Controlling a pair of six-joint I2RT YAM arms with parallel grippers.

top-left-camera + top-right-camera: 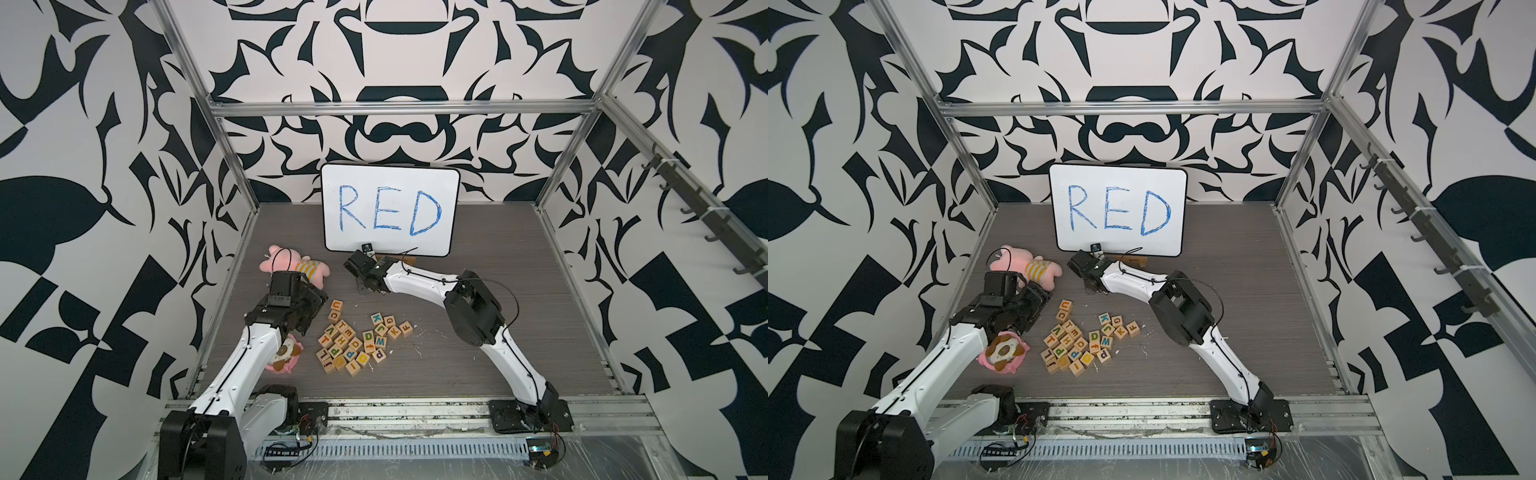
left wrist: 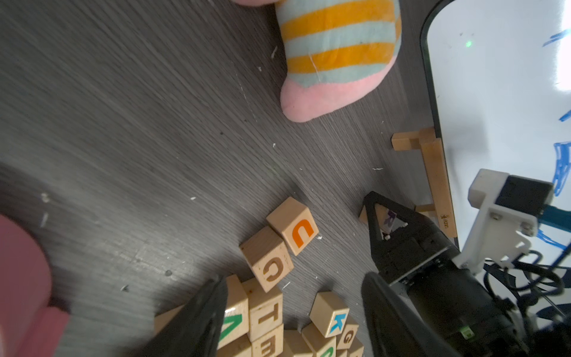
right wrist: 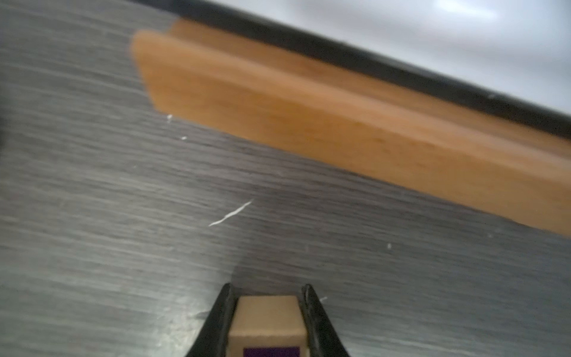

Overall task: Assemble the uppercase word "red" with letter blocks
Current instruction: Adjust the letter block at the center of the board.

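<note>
My right gripper point(image 3: 267, 288) is shut on a letter block point(image 3: 267, 321) with a dark-purple mark on its face. In the left wrist view that block point(image 2: 387, 221) shows a purple R between the black fingers point(image 2: 375, 225), low over the table near the whiteboard's wooden stand point(image 2: 435, 173). In both top views the right gripper point(image 1: 360, 286) point(image 1: 1090, 286) hides the block. The other letter blocks lie in a pile point(image 1: 357, 340) point(image 1: 1084, 340), with a green D point(image 1: 368, 336) among them. My left gripper point(image 2: 293, 278) point(image 1: 308, 322) hangs open over the pile's left edge, holding nothing.
The whiteboard point(image 1: 390, 208) with blue handwritten RED leans at the back. A pink plush toy point(image 1: 291, 266) in a striped shirt lies left of it. A second pink plush point(image 1: 286, 353) lies under my left arm. Metal frame posts stand along the table's sides.
</note>
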